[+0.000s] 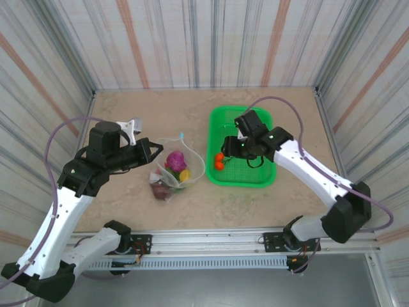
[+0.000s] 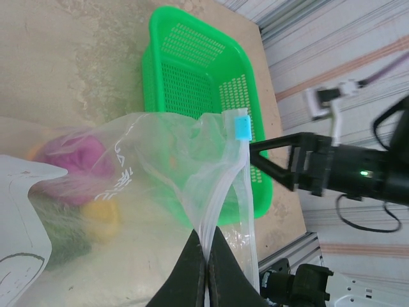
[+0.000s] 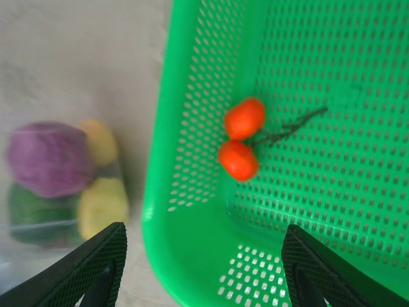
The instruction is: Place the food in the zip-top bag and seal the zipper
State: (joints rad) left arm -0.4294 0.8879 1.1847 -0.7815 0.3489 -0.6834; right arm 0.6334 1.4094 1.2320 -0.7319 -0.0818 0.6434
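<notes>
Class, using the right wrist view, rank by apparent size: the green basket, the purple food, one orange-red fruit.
1. green basket
2. purple food
3. orange-red fruit; the one touching it looks about the same size, so either fits here.
This ranks apparent size only.

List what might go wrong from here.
The orange-red pair lies close to the wall of the green basket, so the open right tool may catch the mesh or knock them away. The left tool pinches just a thin fold of the zip-top bag; the floppy film may slip and the mouth sag shut.
</notes>
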